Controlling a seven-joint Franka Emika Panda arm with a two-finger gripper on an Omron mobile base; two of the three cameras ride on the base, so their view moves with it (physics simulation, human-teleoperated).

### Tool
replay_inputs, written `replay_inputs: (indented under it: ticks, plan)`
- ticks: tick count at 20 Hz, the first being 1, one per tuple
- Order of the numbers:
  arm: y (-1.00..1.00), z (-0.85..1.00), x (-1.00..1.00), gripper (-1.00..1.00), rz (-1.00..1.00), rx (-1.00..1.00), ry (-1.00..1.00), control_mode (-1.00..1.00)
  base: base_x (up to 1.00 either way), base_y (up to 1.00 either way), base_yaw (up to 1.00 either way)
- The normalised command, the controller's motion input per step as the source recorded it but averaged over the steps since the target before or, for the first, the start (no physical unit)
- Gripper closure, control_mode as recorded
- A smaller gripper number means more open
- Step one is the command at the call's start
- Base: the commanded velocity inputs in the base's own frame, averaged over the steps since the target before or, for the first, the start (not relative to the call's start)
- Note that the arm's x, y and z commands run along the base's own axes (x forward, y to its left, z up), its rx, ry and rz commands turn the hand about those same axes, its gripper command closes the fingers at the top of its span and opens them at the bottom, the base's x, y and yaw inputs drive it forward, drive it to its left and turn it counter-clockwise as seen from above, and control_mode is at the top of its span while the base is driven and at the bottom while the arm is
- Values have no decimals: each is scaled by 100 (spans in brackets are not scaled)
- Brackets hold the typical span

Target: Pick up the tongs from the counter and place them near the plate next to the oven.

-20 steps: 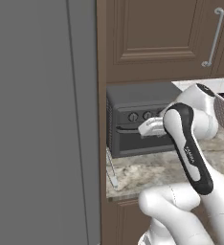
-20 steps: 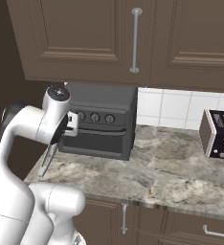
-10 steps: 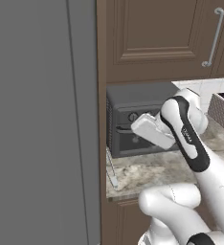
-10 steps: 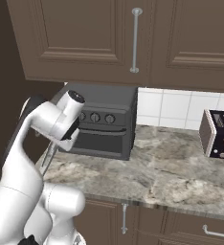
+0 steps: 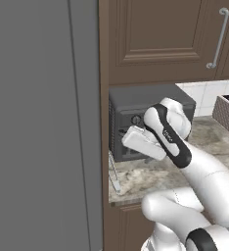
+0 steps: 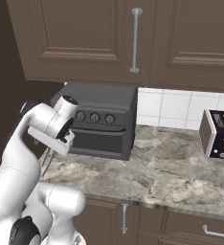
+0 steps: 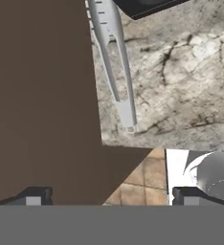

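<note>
You have swung the white arm's hand down and toward the counter's left end over the last second; its two-finger gripper [image 7: 109,196] now looks down on the slim silvery metal tongs [image 7: 116,72] (lying on the mottled stone counter [image 7: 181,81]).

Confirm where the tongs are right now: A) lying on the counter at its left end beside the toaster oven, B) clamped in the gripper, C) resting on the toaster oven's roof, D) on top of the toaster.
A: the tongs lie flat on the counter by its corner, one end next to the toaster oven, while the gripper hangs open and empty above them.
</note>
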Motion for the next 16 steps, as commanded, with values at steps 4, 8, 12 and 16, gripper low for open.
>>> replay_inputs:
  ticks: [4, 8, 12, 16]
  plan:
    - [16, -75, 7, -100, -3, -3, -21, -100, 0, 0, 0]
    - [7, -59, 24, -100, -6, 0, -17, -100, 0, 0, 0]
    - [7, -57, 22, -100, -4, 0, -6, -100, 0, 0, 0]
    - [17, -32, 44, -100, -5, 0, 2, -100, 0, 0, 0]
